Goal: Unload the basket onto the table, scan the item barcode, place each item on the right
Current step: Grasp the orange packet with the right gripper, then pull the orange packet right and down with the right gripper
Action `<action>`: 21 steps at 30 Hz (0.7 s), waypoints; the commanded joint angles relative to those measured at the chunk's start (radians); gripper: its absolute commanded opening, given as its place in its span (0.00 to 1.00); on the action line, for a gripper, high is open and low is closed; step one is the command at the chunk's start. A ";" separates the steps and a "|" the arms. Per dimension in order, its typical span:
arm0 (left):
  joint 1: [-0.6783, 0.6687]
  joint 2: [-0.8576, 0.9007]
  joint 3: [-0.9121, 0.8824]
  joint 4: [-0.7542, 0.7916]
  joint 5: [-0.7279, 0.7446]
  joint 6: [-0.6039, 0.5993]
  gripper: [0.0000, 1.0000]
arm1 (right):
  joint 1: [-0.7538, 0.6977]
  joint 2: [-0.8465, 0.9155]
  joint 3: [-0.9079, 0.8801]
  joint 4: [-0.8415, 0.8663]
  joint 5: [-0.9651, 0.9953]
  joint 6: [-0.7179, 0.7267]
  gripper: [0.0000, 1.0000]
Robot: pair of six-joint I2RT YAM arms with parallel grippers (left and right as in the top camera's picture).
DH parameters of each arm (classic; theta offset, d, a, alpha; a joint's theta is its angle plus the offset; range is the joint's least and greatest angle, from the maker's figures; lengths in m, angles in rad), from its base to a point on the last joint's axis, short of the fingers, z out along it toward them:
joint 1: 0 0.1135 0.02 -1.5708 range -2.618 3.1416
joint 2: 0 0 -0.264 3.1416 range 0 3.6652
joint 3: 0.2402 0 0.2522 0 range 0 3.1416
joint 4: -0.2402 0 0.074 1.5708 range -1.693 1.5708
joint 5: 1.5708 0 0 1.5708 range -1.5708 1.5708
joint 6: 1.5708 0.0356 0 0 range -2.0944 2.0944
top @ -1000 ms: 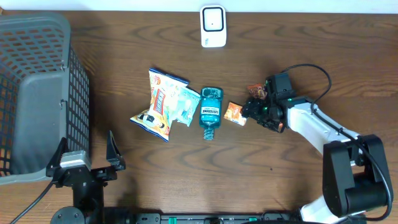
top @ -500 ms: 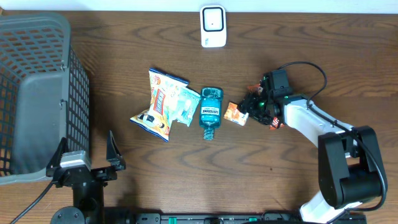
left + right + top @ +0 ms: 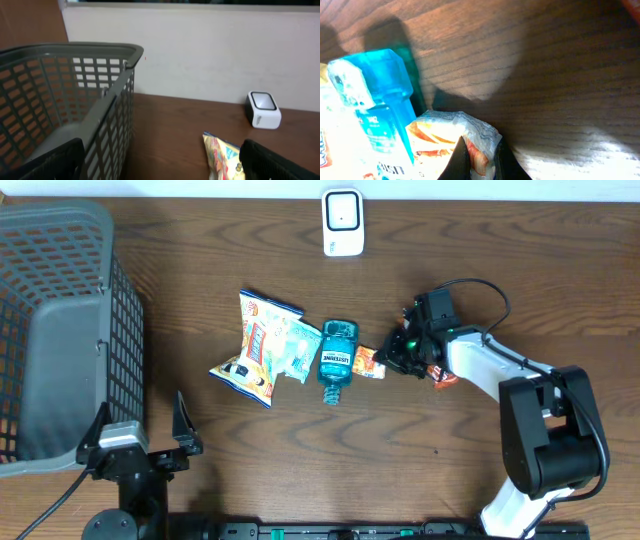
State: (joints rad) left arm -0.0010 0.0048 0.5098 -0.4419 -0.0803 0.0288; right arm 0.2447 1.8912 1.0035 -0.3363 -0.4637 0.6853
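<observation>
The step in hand is the pickup. Just right of centre in the overhead view, the right gripper (image 3: pixel 388 358) is clenched on the small packet (image 3: pixel 366 361), which lies on the table (image 3: pixel 300 470) touching the blue bottle (image 3: pixel 338 355). In the right wrist view its two fingers (image 3: pixel 459 161) pinch the packet's crinkled edge from either side. The packet does not look lifted yet.

The left gripper (image 3: pixel 140 422) sits at the lower left beside the basket (image 3: pixel 60 220), jaws spread wide and holding nothing.

Next, I judge, comes a lift clear of the bottle, then a carry to the scanner (image 3: pixel 342 222) at top centre with the barcode side turned toward it. Which side bears the barcode cannot be told.
</observation>
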 commanded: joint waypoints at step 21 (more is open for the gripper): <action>0.003 0.002 -0.002 -0.187 0.010 -0.004 0.99 | -0.224 -0.321 -0.074 -0.837 -0.375 -0.036 0.01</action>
State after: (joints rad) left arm -0.0010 0.0048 0.5079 -0.6109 -0.0799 0.0261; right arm 0.0227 1.6001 0.9306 -1.1416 -0.7910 0.6598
